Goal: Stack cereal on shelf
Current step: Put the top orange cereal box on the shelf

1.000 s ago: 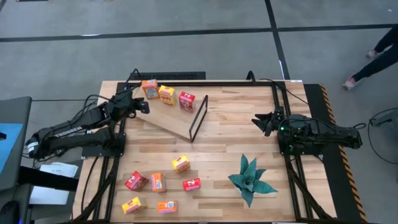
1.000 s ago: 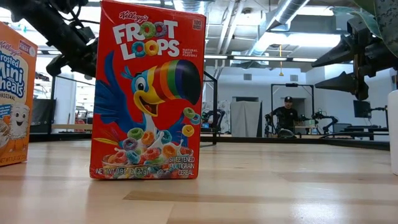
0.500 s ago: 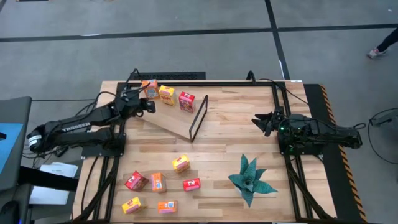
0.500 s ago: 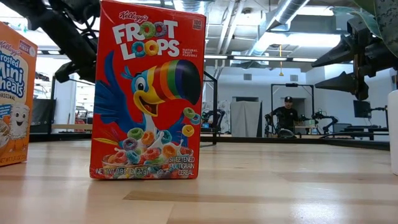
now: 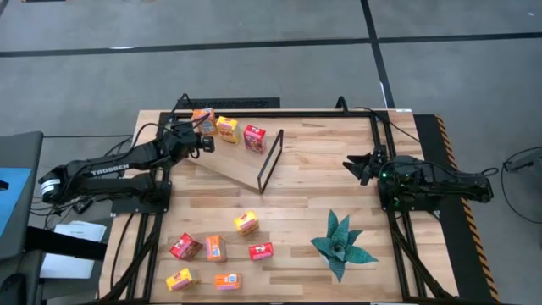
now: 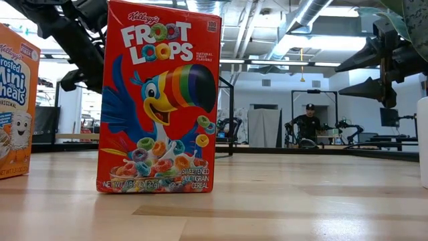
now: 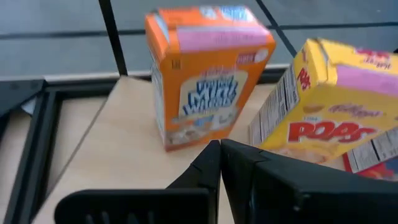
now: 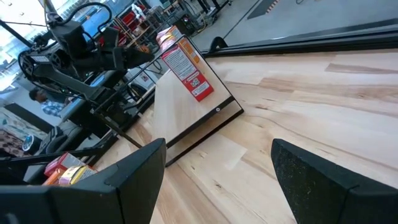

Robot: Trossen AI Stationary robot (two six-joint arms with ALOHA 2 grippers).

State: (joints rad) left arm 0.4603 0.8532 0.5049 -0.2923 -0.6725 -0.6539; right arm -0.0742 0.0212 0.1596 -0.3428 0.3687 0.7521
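High view, shelf: we see the shelf (image 5: 229,161) lying flat at the table's far left, long axis running diagonally, black frame (image 5: 270,161) at its inner end.
On it: orange box (image 5: 203,119), yellow box (image 5: 226,129), red box (image 5: 254,138), all upright in a row.
Loose cereal: six boxes (image 5: 215,247) near the front-left edge.
Around: a fake plant (image 5: 340,243) front right.
Left gripper (image 5: 204,143): pinched closed, empty, just beside the orange box.
Right gripper (image 5: 350,163): spread wide, parked at the right.

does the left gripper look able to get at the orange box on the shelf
Probably yes. The left gripper, shut and empty, sits right beside the orange box on the shelf, with nothing between them. The yellow box stands close alongside, so opening the fingers there could be tight.
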